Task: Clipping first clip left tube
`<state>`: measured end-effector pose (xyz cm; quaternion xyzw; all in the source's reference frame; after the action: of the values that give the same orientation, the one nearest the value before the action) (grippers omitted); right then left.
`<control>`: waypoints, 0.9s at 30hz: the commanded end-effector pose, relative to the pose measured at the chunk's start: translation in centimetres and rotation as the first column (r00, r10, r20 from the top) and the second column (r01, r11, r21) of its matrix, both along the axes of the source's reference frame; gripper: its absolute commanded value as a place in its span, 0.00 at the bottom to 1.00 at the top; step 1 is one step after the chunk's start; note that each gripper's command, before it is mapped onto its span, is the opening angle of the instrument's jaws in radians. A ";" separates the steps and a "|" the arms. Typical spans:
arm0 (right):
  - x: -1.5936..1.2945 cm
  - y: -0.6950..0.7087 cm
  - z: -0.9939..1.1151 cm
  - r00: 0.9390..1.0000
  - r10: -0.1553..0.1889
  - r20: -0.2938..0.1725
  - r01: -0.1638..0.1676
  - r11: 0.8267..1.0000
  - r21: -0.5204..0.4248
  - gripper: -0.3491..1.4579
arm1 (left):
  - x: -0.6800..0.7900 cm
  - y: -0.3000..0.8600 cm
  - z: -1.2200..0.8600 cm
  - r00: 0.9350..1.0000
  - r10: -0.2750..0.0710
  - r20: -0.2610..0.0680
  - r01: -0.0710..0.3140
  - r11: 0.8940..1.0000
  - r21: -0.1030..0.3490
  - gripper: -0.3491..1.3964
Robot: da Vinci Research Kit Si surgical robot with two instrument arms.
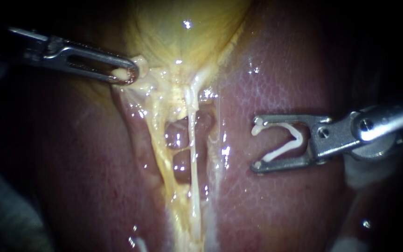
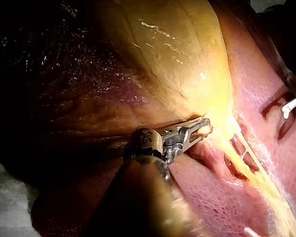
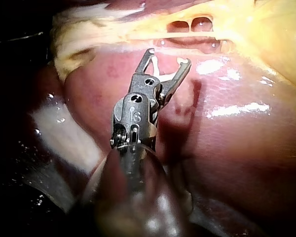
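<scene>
Two instruments over the tubes, one carrying a clip.
Endoscope view: the left instrument [image 1: 128, 74] has its jaws clenched on pale tissue at the lower end of the gallbladder [image 1: 183, 42]. The right instrument [image 1: 257, 145] hangs over the liver [image 1: 276, 84], its jaws wide apart yet gripping a white clip [image 1: 281, 151] from both sides. The left tube [image 1: 163, 156], yellowish, runs down from the gallbladder with the thin white right tube [image 1: 192, 149] beside it, between it and the clip, dark windows between the two; the clip is well apart from both. Left wrist view: the left instrument [image 2: 202, 129] pinches the gallbladder's [image 2: 177, 64] narrow end, the tubes just ahead of it, the clip [image 2: 292, 104] beyond them. Right wrist view: the right instrument [image 3: 168, 58] holds the clip [image 3: 156, 66] over liver, short of the tubes ahead.
</scene>
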<state>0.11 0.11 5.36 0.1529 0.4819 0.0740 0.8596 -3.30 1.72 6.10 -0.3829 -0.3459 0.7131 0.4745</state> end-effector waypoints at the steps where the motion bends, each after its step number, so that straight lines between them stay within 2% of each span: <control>1: 0.01 0.00 0.00 1.000 -0.003 -0.002 0.003 1.000 0.003 0.47 | 0.00 0.00 0.00 1.000 0.000 0.000 0.000 1.000 0.000 0.00; 8: 0.28 -0.06 0.03 0.999 -0.032 -0.020 0.032 0.999 0.024 0.47 | 0.00 0.00 0.00 1.000 0.000 0.000 0.000 1.000 0.000 0.00; 13: 0.54 -0.15 0.14 0.995 -0.086 -0.050 0.088 0.995 0.045 0.47 | 0.00 0.00 -0.01 1.000 0.000 0.000 0.000 1.000 0.000 0.00; 20: 0.86 -0.20 0.29 0.996 -0.065 -0.054 0.069 0.994 0.088 0.47 | 0.00 -0.01 -0.01 1.000 -0.001 0.000 0.001 1.000 0.000 0.00; 27: 1.08 -0.25 0.51 0.995 -0.041 -0.088 0.056 0.983 0.176 0.47 | 0.00 -0.01 -0.01 1.000 -0.001 0.000 0.001 1.000 0.000 0.00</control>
<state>1.21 -0.15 5.91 0.2505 0.5068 0.0933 0.8196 -3.30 1.71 6.09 -0.3829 -0.3457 0.7130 0.4749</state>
